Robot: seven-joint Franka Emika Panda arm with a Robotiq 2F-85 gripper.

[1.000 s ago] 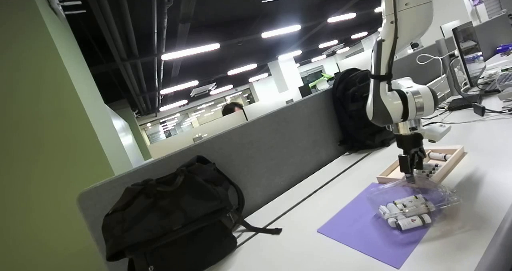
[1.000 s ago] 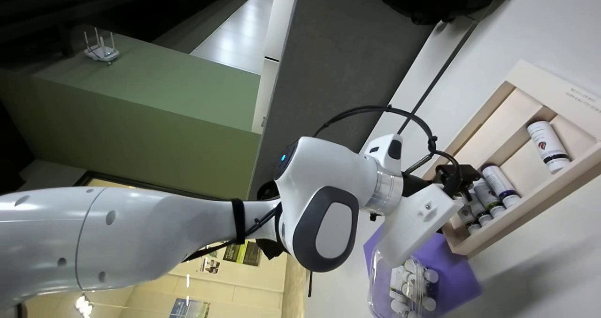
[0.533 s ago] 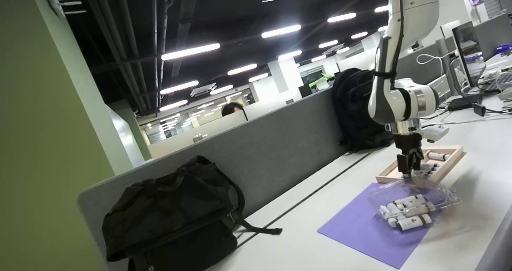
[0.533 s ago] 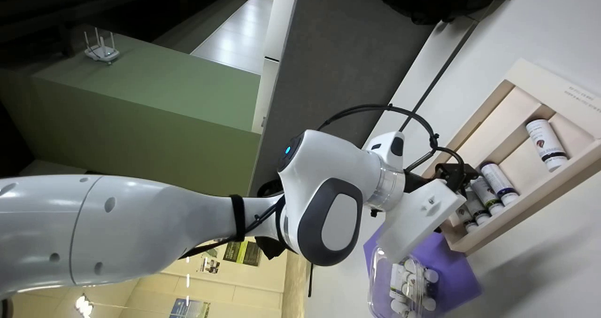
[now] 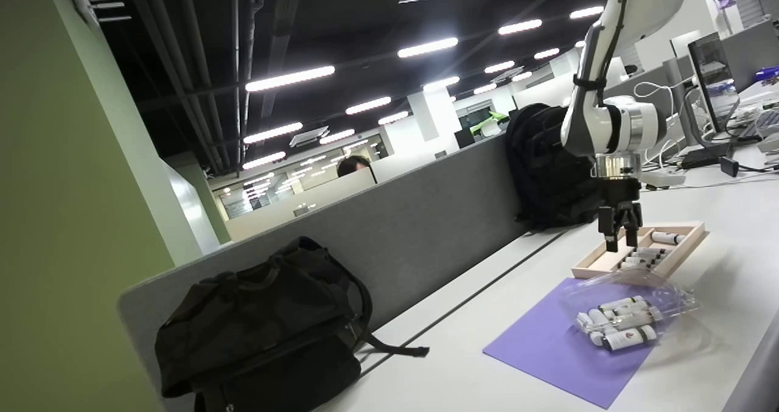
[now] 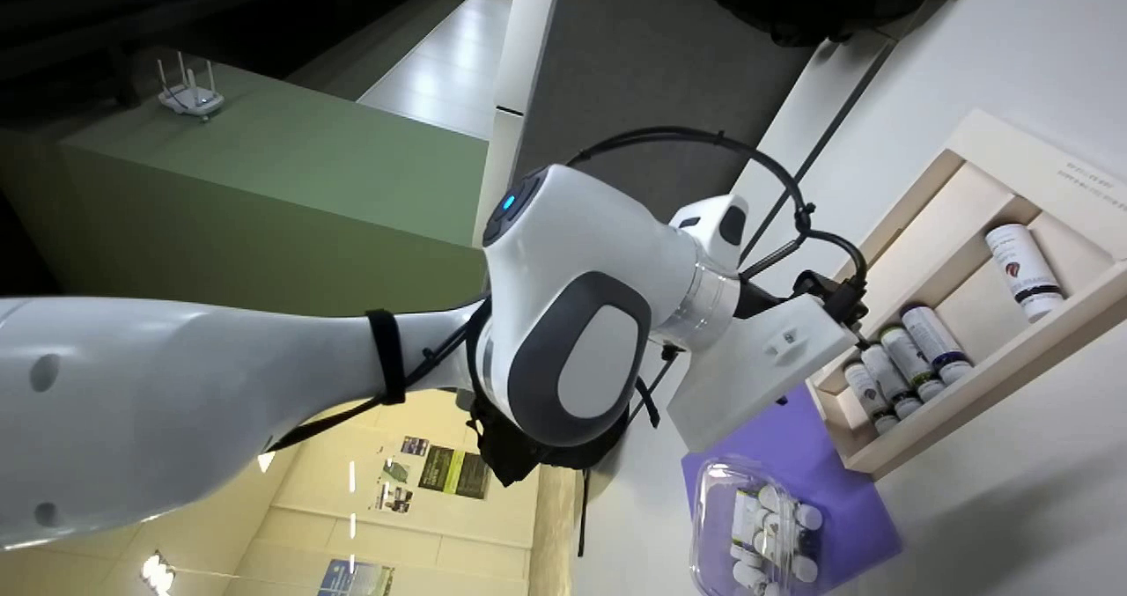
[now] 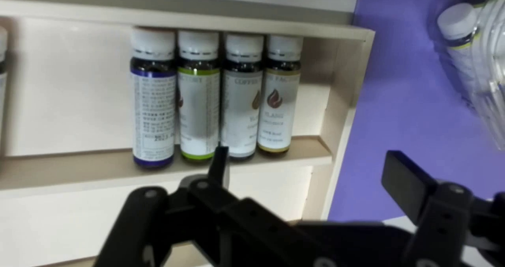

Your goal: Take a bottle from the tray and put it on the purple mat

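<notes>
White surface [image 5: 450, 366]; white-capped bottles [image 7: 199, 105] in pale wooden tray [image 7: 79, 97].
Pincer [image 5: 621, 246] (jaws wide apart) higher than a second ago.

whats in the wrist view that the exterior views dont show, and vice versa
Wrist view only: a legible date starting 2023 on the blue-banded bottle.
Exterior views only: the white robot arm, the gray partition and a black backpack.
Both: the wooden tray holding bottles, the purple mat, the clear plastic container, cut off by the wrist view's edge, and the open gripper.
</notes>
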